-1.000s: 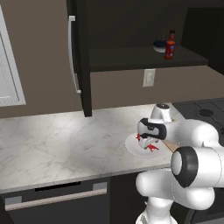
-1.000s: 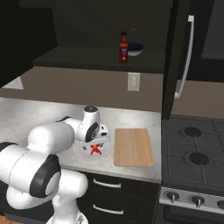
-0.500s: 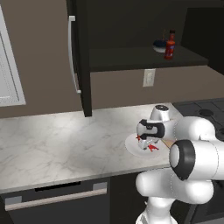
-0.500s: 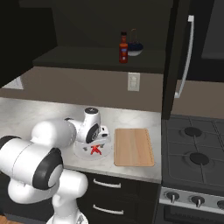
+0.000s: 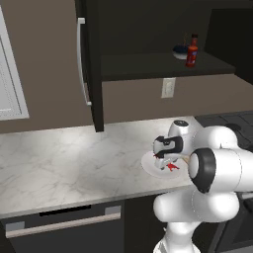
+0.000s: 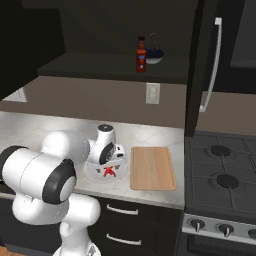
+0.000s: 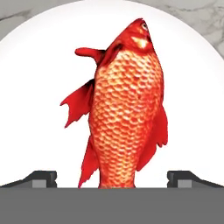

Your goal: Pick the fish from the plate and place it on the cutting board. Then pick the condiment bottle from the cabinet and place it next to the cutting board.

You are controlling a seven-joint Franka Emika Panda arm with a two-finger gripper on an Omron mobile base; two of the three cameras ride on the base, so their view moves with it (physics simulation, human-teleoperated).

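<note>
I have the gripper [image 7: 112,177] wide open, its tips either side of the fish [image 7: 127,105] lying on the plate [image 7: 35,65] just below.

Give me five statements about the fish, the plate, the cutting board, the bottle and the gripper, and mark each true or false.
1. The fish lies on the white plate. True.
2. The gripper is shut on the fish. False: its fingertips stand apart, one on each side of the fish's tail end, and the fish rests on the plate.
3. The cutting board already holds the fish. False: its surface is bare.
4. The condiment bottle stands on the shelf of the dark cabinet, beside a dark blue bowl. True.
5. The cutting board lies between the plate and the stove. True.
</note>
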